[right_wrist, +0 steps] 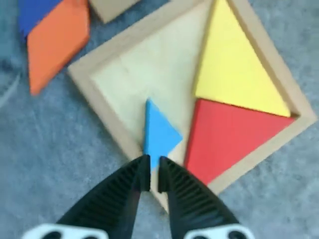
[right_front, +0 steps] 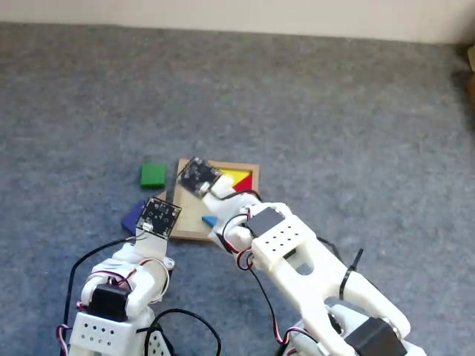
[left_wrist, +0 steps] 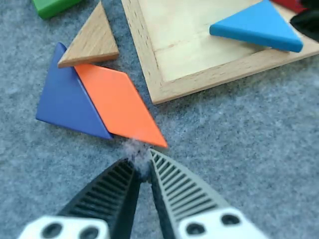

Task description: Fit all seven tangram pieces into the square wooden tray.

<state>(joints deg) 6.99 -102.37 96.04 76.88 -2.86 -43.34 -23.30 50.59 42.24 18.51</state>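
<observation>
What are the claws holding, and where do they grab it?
The right claw pinches the small light-blue wooden triangle by one corner. The left claw holds nothing.

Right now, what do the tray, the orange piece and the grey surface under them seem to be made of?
Tray: bare pale wood, matt; faint grain shows on its rim.
Orange piece: probably painted wood, smooth and matt; no grain shows, so plastic is possible.
Grey surface: felt or short carpet, by its fuzzy fibres.
</observation>
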